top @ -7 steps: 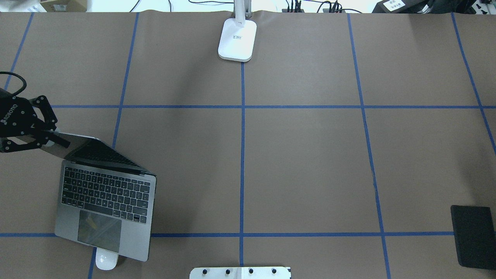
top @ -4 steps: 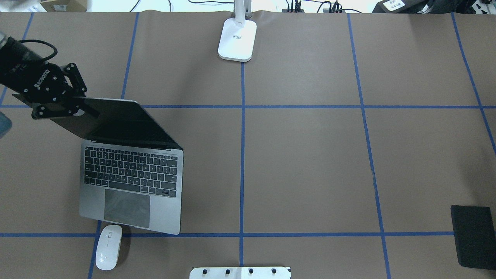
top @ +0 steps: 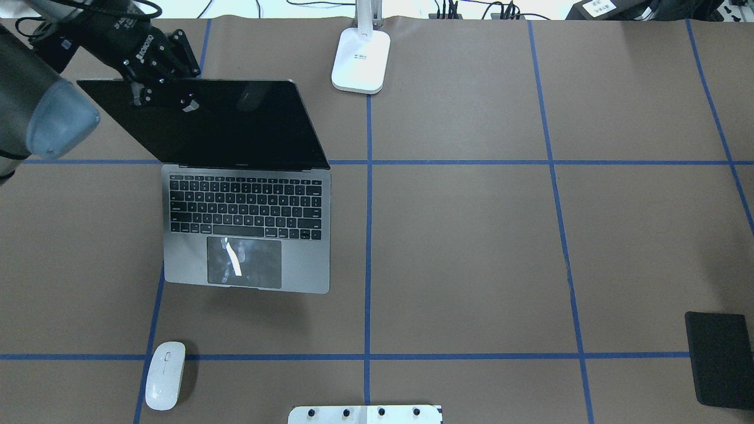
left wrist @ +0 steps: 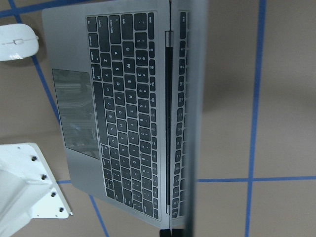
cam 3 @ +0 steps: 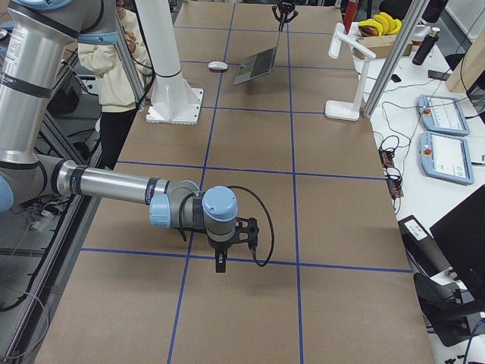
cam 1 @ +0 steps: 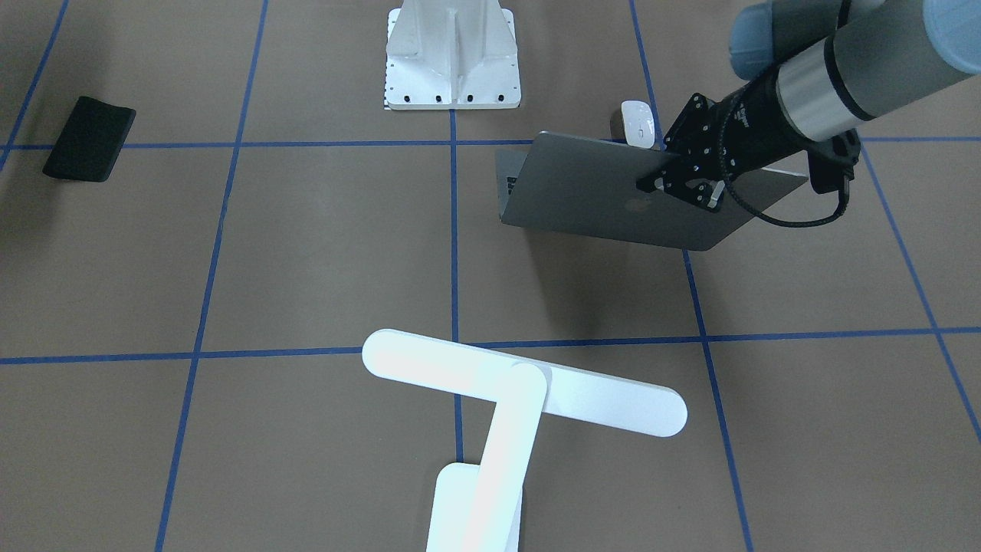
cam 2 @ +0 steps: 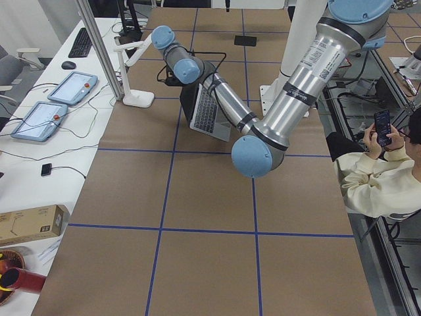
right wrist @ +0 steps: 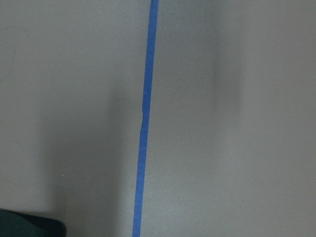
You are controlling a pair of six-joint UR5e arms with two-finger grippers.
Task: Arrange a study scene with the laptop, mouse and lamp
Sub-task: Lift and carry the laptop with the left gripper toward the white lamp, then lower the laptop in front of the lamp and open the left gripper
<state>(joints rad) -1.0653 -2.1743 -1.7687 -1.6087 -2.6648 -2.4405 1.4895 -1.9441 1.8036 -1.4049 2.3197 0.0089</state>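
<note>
Your left gripper (top: 171,94) pinches the laptop (top: 247,218) by its lid's top edge, base hanging beneath it, apparently lifted for repositioning.

The worktop (top: 471,247) is covered with brown paper, and blue tape lines (top: 369,235) divide it into a grid. A flat black pad (top: 718,359) lies close to one edge, well apart from the white pedestal (cam 1: 452,54), whose base plate is bolted down. Beside the worktop, a white side table (cam 2: 39,151) carries two tablet-like devices (cam 2: 72,87), a dark keyboard (cam 2: 81,42) and a cardboard box (cam 2: 29,224). On the other side a seated person (cam 2: 375,181) in a pale sweater holds a phone (cam 2: 382,124).
</note>
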